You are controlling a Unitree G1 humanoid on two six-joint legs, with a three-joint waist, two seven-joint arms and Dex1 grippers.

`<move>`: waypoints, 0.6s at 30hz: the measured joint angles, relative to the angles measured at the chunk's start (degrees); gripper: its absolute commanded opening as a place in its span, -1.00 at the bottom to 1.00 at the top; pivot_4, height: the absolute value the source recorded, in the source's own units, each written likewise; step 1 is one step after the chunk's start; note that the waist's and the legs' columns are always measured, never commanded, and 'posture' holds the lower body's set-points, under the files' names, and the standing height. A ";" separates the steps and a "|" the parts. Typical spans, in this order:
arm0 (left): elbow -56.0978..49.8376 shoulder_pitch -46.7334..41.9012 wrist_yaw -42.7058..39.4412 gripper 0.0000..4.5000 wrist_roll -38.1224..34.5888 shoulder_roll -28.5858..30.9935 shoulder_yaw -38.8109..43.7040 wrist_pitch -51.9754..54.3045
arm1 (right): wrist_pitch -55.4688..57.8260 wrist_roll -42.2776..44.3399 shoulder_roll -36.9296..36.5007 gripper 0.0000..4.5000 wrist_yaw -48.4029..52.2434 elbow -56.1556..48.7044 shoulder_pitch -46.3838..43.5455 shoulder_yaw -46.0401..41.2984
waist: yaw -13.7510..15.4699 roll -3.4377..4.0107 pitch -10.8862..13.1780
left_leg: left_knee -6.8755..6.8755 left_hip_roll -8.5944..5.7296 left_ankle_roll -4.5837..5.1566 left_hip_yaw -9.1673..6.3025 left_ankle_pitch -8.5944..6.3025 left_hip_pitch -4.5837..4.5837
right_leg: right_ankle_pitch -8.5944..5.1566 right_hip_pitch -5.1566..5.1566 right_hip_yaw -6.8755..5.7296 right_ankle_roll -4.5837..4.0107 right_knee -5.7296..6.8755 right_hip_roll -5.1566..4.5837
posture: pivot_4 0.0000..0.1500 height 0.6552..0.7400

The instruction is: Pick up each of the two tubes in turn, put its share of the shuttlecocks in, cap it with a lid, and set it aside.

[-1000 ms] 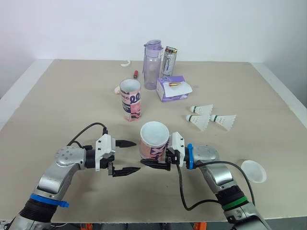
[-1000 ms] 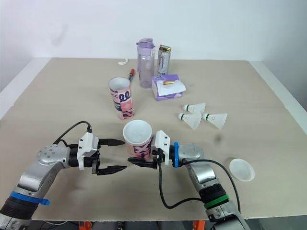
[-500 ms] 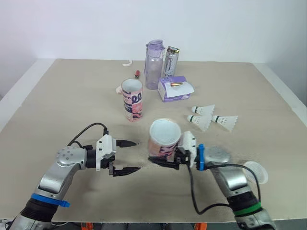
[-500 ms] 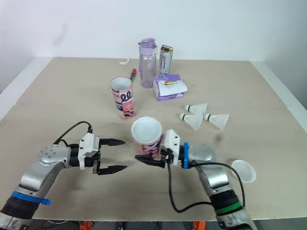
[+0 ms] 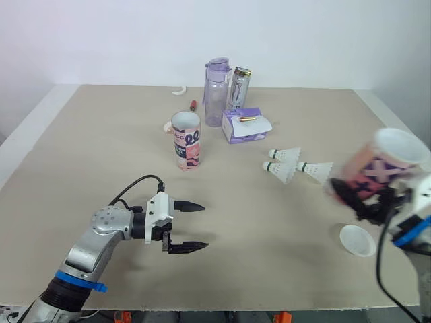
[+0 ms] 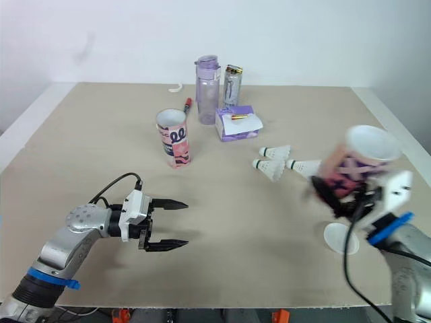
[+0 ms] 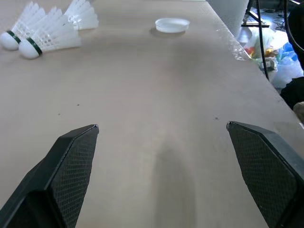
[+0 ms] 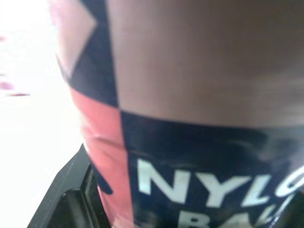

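Observation:
My right gripper [image 5: 363, 202] is shut on a pink and dark patterned tube [image 5: 378, 167], held tilted above the table's right edge with its open mouth up; its printed wall [image 8: 190, 118] sits close against the right wrist camera. A second pink tube [image 5: 185, 140] stands upright at mid table. Three white shuttlecocks [image 5: 293, 165] lie right of centre, also in the left wrist view [image 7: 47, 26]. A white lid [image 5: 357, 240] lies under the held tube, and again [image 7: 172, 24]. My left gripper [image 5: 195, 227] hovers open over bare table at the front left.
At the back stand a purple bottle [image 5: 215, 91], a silver can [image 5: 238, 87] and a purple tissue pack [image 5: 244, 125]. A red pen [image 5: 192, 105], a white ring piece [image 5: 177, 89] and another white lid [image 5: 167, 126] lie near the standing tube.
My right gripper has lifted the tube from the table's front centre and carried it far right, above the lid. The left gripper has shifted slightly right, still open.

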 measured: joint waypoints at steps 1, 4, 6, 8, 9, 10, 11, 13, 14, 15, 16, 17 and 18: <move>-0.02 0.01 0.00 1.00 0.00 0.00 -0.05 0.00 | -0.17 -0.26 -0.05 0.49 -0.26 1.01 -0.01 -0.38 | -0.03 0.01 0.00 | 0.07 -0.01 0.00 0.04 0.00 -0.01 | 0.02 0.01 0.05 0.03 -0.01 0.00 | 1.00 1.00; -0.33 0.12 0.08 1.00 0.00 0.01 -0.26 0.22 | -3.19 -2.21 -1.17 0.49 -2.23 11.66 -2.28 -1.88 | -0.56 0.07 -0.02 | 0.08 -0.08 0.00 0.19 0.00 0.10 | 0.10 0.00 0.30 0.12 0.00 0.00 | 1.00 1.00; -0.42 0.10 0.15 1.00 0.00 -0.01 -0.30 0.28 | -5.66 -4.05 -2.75 0.49 -3.80 18.65 -4.63 -2.08 | -0.83 0.10 -0.03 | 0.08 -0.23 0.03 0.18 0.01 0.22 | 0.13 0.07 0.47 0.14 0.00 0.00 | 1.00 1.00; -0.49 0.15 0.28 1.00 0.00 0.04 -0.27 0.34 | -8.35 -5.56 -3.97 0.49 -4.83 25.28 -7.24 -2.10 | -1.09 0.10 -0.03 | 0.03 -0.30 0.06 0.17 0.03 0.36 | 0.12 0.17 0.59 0.15 0.00 0.01 | 1.00 1.00; -0.58 0.20 0.41 1.00 -0.01 0.07 -0.24 0.40 | -9.13 -5.87 -4.25 0.49 -5.17 27.65 -8.68 -2.07 | -1.26 0.10 -0.03 | 0.03 -0.32 0.06 0.17 0.03 0.41 | 0.12 0.20 0.63 0.15 0.00 0.01 | 1.00 1.00; -0.69 0.23 0.58 1.00 -0.01 0.08 -0.23 0.52 | -9.60 -6.09 -4.46 0.49 -5.43 29.64 -10.14 -1.98 | -1.43 0.10 -0.03 | 0.02 -0.34 0.06 0.18 0.03 0.46 | 0.12 0.25 0.68 0.17 0.00 0.01 | 1.00 1.00; -1.04 0.26 0.98 1.00 -0.03 0.09 -0.24 0.96 | -10.08 -6.36 -4.86 0.49 -6.02 32.15 -12.10 -1.81 | -1.61 0.11 -0.02 | -0.01 -0.39 0.06 0.20 0.03 0.54 | 0.13 0.28 0.78 0.19 0.00 0.01 | 1.00 1.00; -1.55 0.30 1.38 1.00 -0.05 0.09 -0.23 1.12 | -10.32 -6.43 -5.37 0.49 -6.21 34.52 -13.77 -1.69 | -1.62 0.10 -0.02 | -0.07 -0.42 0.06 0.19 0.03 0.61 | 0.11 0.33 0.84 0.23 -0.01 0.01 | 1.00 1.00; -1.80 0.31 1.40 1.00 -0.06 0.09 -0.23 1.12 | -10.39 -6.43 -5.46 0.49 -6.21 34.93 -14.00 -1.65 | -1.60 0.10 -0.02 | -0.14 -0.45 0.06 0.17 0.03 0.65 | 0.06 0.39 0.85 0.28 -0.02 0.01 | 1.00 1.00; -2.14 0.50 1.57 1.00 -0.12 0.13 -0.20 1.20 | -11.04 -6.60 -5.96 0.49 -6.01 37.27 -15.15 -1.16 | -1.61 0.10 -0.02 | -0.18 -0.46 0.06 0.17 0.03 0.70 | 0.04 0.43 0.89 0.29 -0.05 0.02 | 1.00 1.00; -2.34 0.56 1.71 1.00 -0.19 0.13 -0.20 1.24 | -11.33 -6.69 -6.19 0.49 -6.00 38.75 -15.67 -1.12 | -1.61 0.10 -0.02 | -0.24 -0.50 0.06 0.15 0.03 0.71 | 0.00 0.46 0.91 0.32 -0.09 0.02 | 1.00 1.00; -2.42 0.73 1.92 1.00 -0.40 0.12 -0.15 1.50 | -11.84 -7.06 -6.56 0.49 -5.67 41.46 -16.62 -0.75 | -1.62 0.10 -0.02 | -0.27 -0.52 0.07 0.16 0.03 0.74 | -0.04 0.49 0.98 0.35 -0.10 0.02 | 1.00 1.00; -2.45 0.76 2.20 1.00 -0.51 0.11 -0.12 1.60 | -12.76 -7.13 -6.69 0.49 -5.19 42.71 -16.95 -0.24 | -1.62 0.10 -0.02 | -0.31 -0.56 0.08 0.17 0.02 0.75 | -0.09 0.50 1.07 0.39 -0.10 0.02 | 1.00 1.00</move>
